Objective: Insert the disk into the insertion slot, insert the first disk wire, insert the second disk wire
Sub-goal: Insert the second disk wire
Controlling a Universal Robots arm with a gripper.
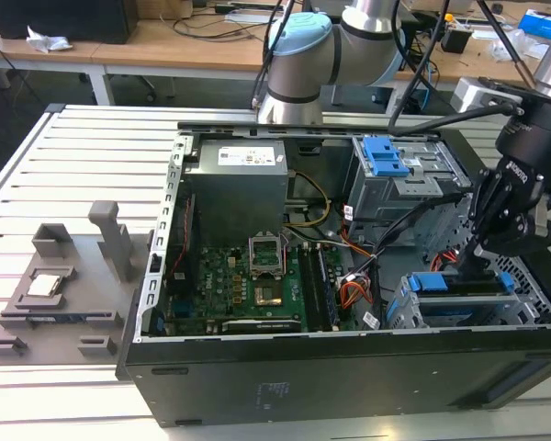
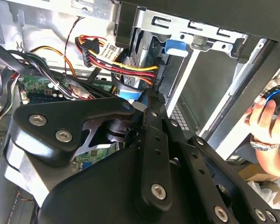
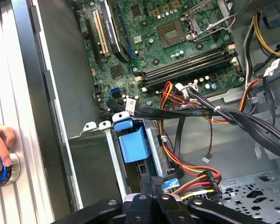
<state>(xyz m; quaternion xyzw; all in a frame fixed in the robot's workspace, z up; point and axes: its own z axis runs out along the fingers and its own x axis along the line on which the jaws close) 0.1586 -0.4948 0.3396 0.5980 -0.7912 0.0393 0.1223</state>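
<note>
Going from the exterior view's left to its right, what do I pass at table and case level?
Grey plastic fixture tray → green motherboard → coloured wire bundle → blue-framed disk in the low silver cage, with the black claw over it.

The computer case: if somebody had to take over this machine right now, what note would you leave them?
Gripper: down inside the case at the disk's wired end. I cannot tell whether it is gripping anything.
Disk: in the silver slot, on the exterior view's right. That step looks done.
Coloured wire bundle: its black plug is beside the gripper tip at the disk's edge. I cannot tell whether it is seated, so treat both wires as unconfirmed.
A person's hand rests on a round button outside the case.
</note>
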